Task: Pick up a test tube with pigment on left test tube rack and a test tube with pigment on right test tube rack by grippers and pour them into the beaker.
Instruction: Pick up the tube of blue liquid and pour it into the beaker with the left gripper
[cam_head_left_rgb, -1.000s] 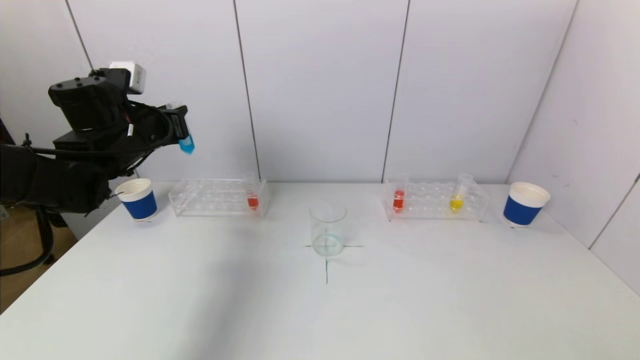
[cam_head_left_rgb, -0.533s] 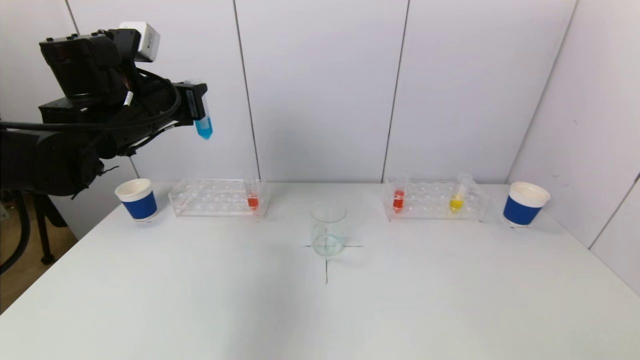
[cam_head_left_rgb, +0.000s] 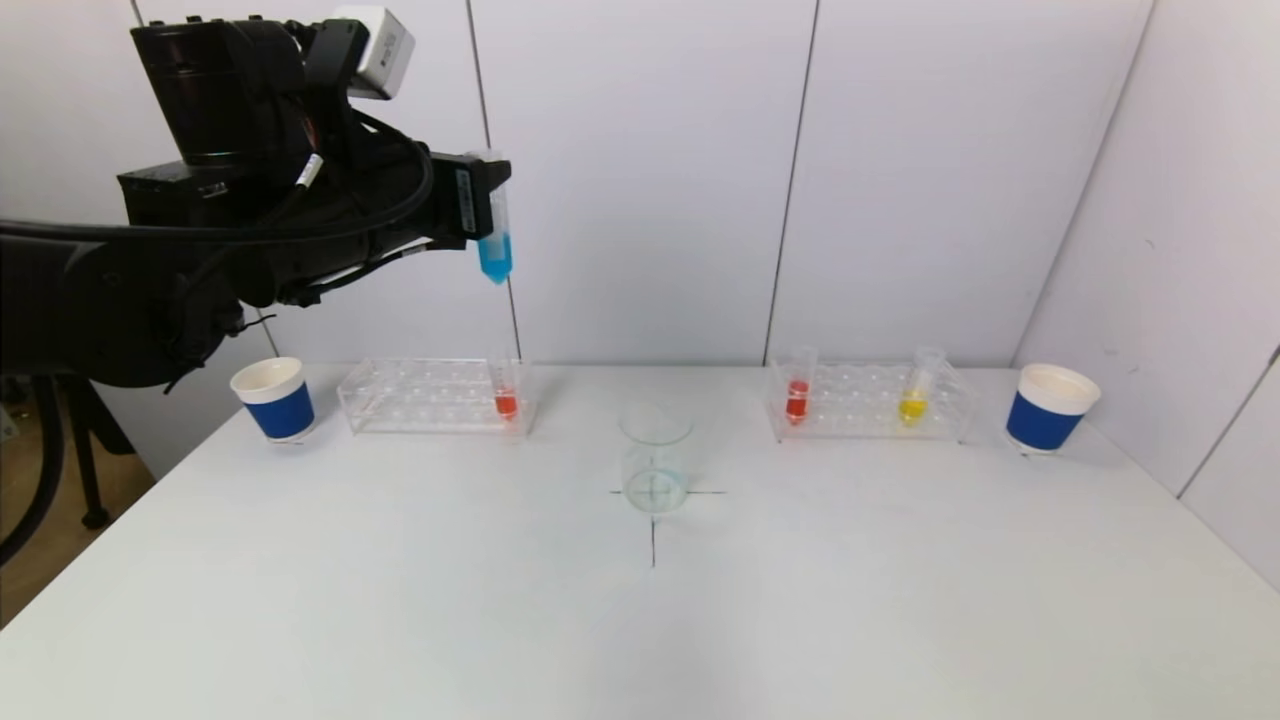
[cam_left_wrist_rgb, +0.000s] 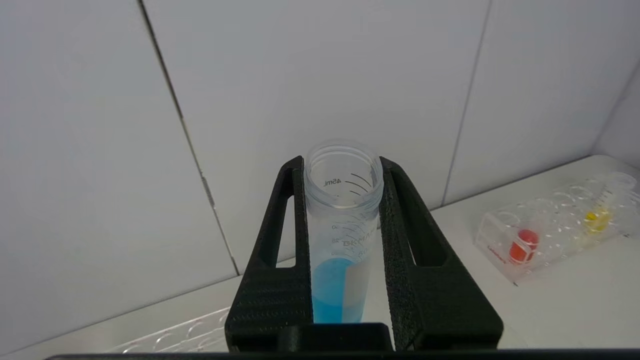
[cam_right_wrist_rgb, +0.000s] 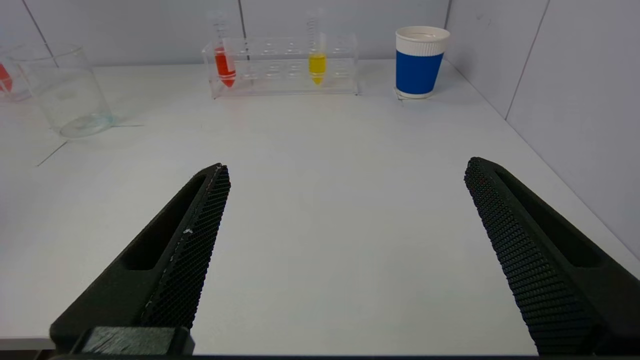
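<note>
My left gripper (cam_head_left_rgb: 478, 200) is shut on a clear test tube with blue pigment (cam_head_left_rgb: 494, 250), held upright high above the right end of the left rack (cam_head_left_rgb: 420, 398). The left wrist view shows the blue tube (cam_left_wrist_rgb: 336, 280) clamped between both fingers of the left gripper (cam_left_wrist_rgb: 343, 167). An orange-red tube (cam_head_left_rgb: 506, 400) stands in that rack. The right rack (cam_head_left_rgb: 868, 402) holds a red tube (cam_head_left_rgb: 797, 398) and a yellow tube (cam_head_left_rgb: 912, 405). The empty glass beaker (cam_head_left_rgb: 655, 460) stands mid-table on a cross mark. My right gripper (cam_right_wrist_rgb: 345, 172) hangs open over bare table, out of the head view.
Blue-and-white paper cups stand at the table's far left (cam_head_left_rgb: 273, 398) and far right (cam_head_left_rgb: 1050, 408). White wall panels close off the back and right side. The table's front half is bare white surface.
The left arm has lifted and carried the blue tube rightward, from above the left cup side to above the left rack's right end. The right gripper stayed put.
</note>
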